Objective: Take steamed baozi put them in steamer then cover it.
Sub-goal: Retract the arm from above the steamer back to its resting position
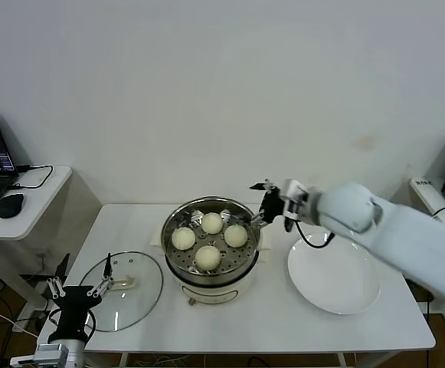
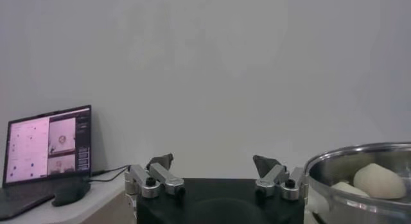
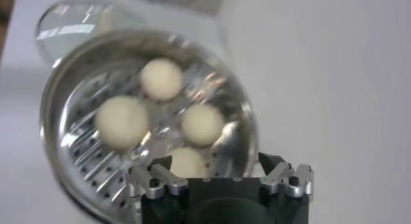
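step: loading done, covering not begun | steamed baozi (image 1: 209, 239): all four in steamer (image 1: 175, 264), mid-surface | right gripper (image 1: 262, 201): fingers released, empty, at steamer's right rim | left gripper (image 1: 76, 289): fingers spread, beside lid (image 1: 142, 295) near-left | next: grasp lid handle, set it on steamer

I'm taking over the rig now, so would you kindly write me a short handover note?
Right hand: open, empty, at the steamer's right rim.
Left hand: open, empty, parked at the table's front left corner, near the lid.
Buns: all four sit on the steamer tray. The plate is bare.
Done: loading.
Left: put the lid, lying left of the steamer, on it.
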Available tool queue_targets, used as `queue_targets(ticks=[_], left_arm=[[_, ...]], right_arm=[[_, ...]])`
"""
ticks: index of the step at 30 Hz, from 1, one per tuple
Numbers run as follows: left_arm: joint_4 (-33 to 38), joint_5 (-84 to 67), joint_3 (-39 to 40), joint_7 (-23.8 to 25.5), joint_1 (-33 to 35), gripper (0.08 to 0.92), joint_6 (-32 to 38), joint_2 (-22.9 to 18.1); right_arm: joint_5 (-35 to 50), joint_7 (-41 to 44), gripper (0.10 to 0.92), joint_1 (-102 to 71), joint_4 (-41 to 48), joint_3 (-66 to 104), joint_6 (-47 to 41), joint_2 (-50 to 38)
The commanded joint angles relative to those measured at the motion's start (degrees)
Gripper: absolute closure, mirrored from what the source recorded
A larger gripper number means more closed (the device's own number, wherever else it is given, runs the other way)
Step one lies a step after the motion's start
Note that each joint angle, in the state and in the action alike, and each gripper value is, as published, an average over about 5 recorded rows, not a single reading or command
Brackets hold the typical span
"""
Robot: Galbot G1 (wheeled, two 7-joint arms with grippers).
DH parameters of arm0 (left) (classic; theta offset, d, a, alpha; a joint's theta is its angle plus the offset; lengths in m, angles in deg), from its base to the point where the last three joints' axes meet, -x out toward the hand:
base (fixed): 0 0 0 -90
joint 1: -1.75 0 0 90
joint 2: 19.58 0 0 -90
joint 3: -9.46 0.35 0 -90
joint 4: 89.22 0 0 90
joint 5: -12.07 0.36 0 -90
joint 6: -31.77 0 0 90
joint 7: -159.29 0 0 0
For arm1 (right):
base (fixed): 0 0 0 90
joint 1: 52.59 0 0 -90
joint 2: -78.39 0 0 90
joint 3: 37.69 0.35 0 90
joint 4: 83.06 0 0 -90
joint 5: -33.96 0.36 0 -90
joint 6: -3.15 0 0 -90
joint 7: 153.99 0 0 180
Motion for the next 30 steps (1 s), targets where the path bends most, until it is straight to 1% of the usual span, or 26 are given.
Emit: queue_targets(ticks=[1, 4, 6, 8, 11, 15, 20, 25, 30], left_arm=[[-2.32, 1.6, 1.01, -0.71, -0.27, 0.177, 0.54, -0.66], [-3.74, 4.15, 1.65, -1.14, -0.32, 0.177, 0.66, -0.78], [-4.58, 6.74, 2.12, -1.75, -0.47, 0.177, 0.64, -0.84], [-5.51, 10.37, 2.51, -2.56, -0.7, 0.177, 0.71, -0.97], [-7.42, 19.34, 2.6, -3.26, -1.16, 0.177, 2.02, -0.99], [-11.45, 39.71, 0.63, -2.73, -1.82, 0.177, 4.92, -0.34], [-16.14, 59.15, -3.14, -2.17, -1.27, 0.177, 4.85, 3.22], [-18.78, 71.37, -5.95, -0.88, 0.7, 0.177, 3.56, 7.0], [-22.15, 79.05, -5.94, -0.48, 0.53, 0.177, 2.61, 9.33]], right_arm=[[-15.91, -9.81, 0.202, -62.85, -6.83, 58.65, 30.77, 11.75], [-21.56, -5.41, 0.203, -69.21, -4.18, 67.87, 39.15, 23.75], [-22.86, -2.84, 0.203, -71.93, -2.21, 72.35, 43.54, 30.56], [-22.5, -0.22, 0.202, -74.48, -0.93, 75.66, 45.74, 36.3], [-20.82, 2.46, 0.202, -78.49, -0.75, 78.07, 44.14, 42.16], [-20.3, 3.44, 0.203, -84.15, -2.21, 77.49, 40.51, 45.6], [-20.51, 2.2, 0.202, -86.96, -2.94, 78.53, 37.31, 47.26], [-20.41, 0.0, 0.203, -87.12, -3.12, 80.74, 35.43, 47.86], [-21.24, -1.49, 0.202, -86.55, -2.36, 81.74, 35.52, 48.7]])
